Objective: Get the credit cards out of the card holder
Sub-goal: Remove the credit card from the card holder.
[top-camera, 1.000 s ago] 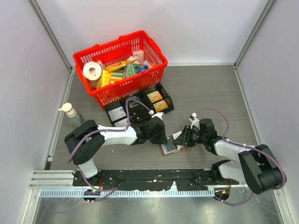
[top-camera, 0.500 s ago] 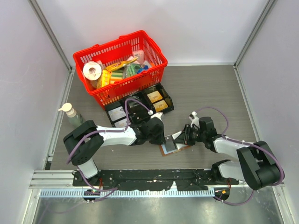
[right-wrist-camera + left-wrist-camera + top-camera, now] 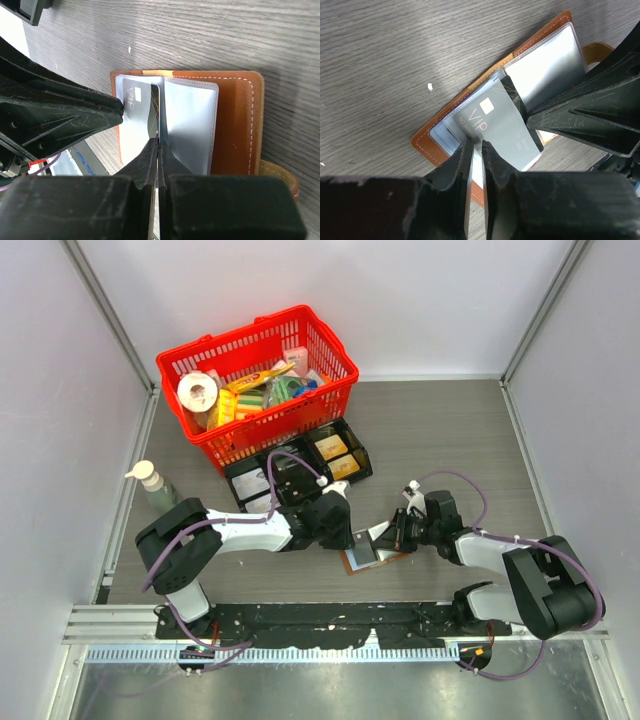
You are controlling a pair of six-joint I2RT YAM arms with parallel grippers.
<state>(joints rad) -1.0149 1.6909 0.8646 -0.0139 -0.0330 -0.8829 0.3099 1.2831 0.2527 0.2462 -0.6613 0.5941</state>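
Nothing is free yet: the grey VIP credit card, partly out of the brown leather card holder on the table, is pinched by the right hand, with the near-closed left hand at its edge.

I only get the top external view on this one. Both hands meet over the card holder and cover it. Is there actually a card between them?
Observer: Yes. The left wrist view shows one grey credit card, printed VIP with a chip, lying over the clear sleeves of the open card holder.
Operator: Which hand has it?
Observer: The right hand is shut on its long edge, near the holder's middle fold.
Operator: And the left?
Observer: The left hand is only at the card's VIP end, fingers nearly together.
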